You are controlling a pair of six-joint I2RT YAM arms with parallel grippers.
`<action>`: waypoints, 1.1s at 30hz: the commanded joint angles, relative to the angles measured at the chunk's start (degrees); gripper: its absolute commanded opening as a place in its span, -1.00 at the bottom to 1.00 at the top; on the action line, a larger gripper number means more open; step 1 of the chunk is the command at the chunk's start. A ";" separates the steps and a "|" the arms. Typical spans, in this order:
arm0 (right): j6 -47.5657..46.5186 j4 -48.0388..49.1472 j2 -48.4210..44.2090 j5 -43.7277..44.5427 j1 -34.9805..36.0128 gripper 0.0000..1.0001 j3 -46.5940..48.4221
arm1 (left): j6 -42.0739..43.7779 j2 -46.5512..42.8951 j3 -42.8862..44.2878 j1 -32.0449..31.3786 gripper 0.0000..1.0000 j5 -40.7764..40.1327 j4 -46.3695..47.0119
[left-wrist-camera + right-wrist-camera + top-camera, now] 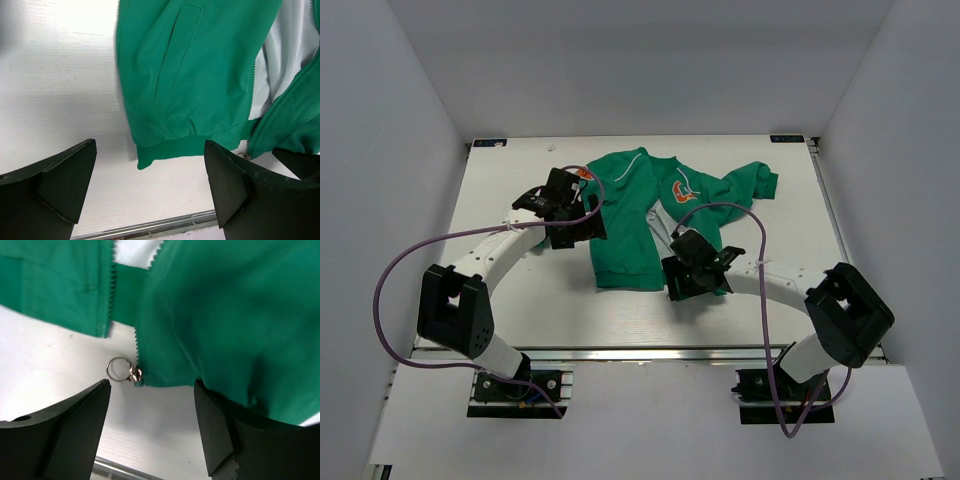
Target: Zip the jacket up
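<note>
Top external: right gripper (678, 285) hovers over jacket (625, 225) hem.

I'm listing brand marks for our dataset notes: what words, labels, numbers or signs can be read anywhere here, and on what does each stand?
No text can be read in any view.
orange logo on the chest of the jacket: a shape only, too small to make out letters.
dark label at the far right corner of the table: too small to read.
</note>
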 commanded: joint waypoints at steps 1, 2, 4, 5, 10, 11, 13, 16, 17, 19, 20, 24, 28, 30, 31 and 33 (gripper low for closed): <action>2.95 1.69 1.58 3.39 -0.12 0.44 1.47 | 0.15 -1.17 1.56 0.27 0.96 -0.44 -0.54; 3.13 2.03 1.67 3.39 -0.12 0.37 1.30 | 0.15 -1.17 1.47 0.27 0.96 -0.44 -0.62; 3.49 3.18 1.67 3.48 -0.12 0.27 0.77 | 0.15 -1.26 1.30 0.27 0.96 -0.44 -0.54; 3.57 3.53 1.59 3.48 -0.12 0.20 0.25 | 0.15 -1.17 1.30 0.27 0.96 -0.52 -0.54; 3.57 5.02 0.97 2.43 -0.12 0.20 -0.81 | 0.15 -0.91 1.29 0.27 0.96 -0.17 -0.27; 3.57 5.11 0.97 2.43 -0.12 0.22 -0.73 | 0.15 -0.82 1.30 0.27 0.96 0.00 -0.27; 4.01 4.76 0.71 2.52 -0.12 0.23 -0.46 | 0.15 -0.73 1.38 0.27 0.96 0.18 -0.27; 4.10 3.54 -0.95 2.86 -0.11 0.23 0.24 | 0.15 -0.91 1.30 0.27 0.96 0.18 -0.27; 4.28 1.62 -1.57 3.48 -0.12 0.26 0.68 | 0.15 -0.91 1.38 0.27 0.96 0.09 -0.45; 4.10 0.63 -3.94 5.14 -0.11 0.27 1.29 | 0.15 -1.08 1.38 0.27 0.96 -0.09 -0.27; 3.41 0.54 -4.65 5.76 -0.12 0.28 1.30 | 0.15 -1.00 1.30 0.27 0.96 0.00 -0.19; 2.70 -1.64 -6.50 9.54 -0.12 0.28 1.64 | 0.15 -0.38 1.56 0.27 0.96 0.53 -0.01; 2.52 -1.83 -5.54 10.43 -0.12 0.28 1.56 | 0.15 0.23 1.73 0.27 0.96 0.53 -0.18; 2.43 -1.57 -4.75 10.60 -0.03 0.28 1.21 | 0.15 0.41 1.82 0.27 0.96 0.62 -0.18; 2.35 -1.22 -3.52 10.51 -0.11 0.28 1.21 | 0.15 0.41 1.82 0.27 0.96 0.53 -0.18; 1.65 -0.52 -2.29 9.99 -0.12 0.28 1.30 | 0.15 0.41 1.82 0.27 0.96 0.44 -0.18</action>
